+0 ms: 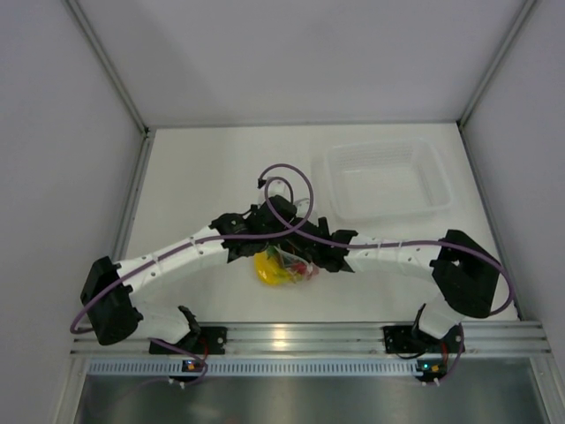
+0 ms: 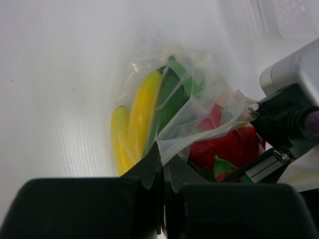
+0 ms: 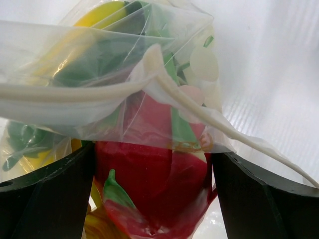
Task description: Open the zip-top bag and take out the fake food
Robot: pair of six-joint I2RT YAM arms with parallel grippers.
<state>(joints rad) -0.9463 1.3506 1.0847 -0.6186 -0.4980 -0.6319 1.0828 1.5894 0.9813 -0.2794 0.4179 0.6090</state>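
The zip-top bag (image 1: 284,267) lies at the table's middle front between both grippers. Through it show a yellow banana bunch (image 2: 130,127), a green piece (image 2: 172,99) and a red fruit with a green top (image 2: 227,147). My left gripper (image 2: 167,162) is shut on a flap of the bag's film (image 2: 184,132); it also shows in the top view (image 1: 269,246). My right gripper (image 3: 152,189) has its fingers (image 3: 45,199) against both sides of the red fruit (image 3: 149,169), holding it through the bag's open mouth. The bag's zip strip (image 3: 75,94) gapes open above the fruit.
A rigid clear plastic tray (image 1: 437,177) stands at the back right, and its corner shows in the left wrist view (image 2: 294,20). White walls close the table on three sides. A purple cable (image 1: 291,177) loops above the grippers.
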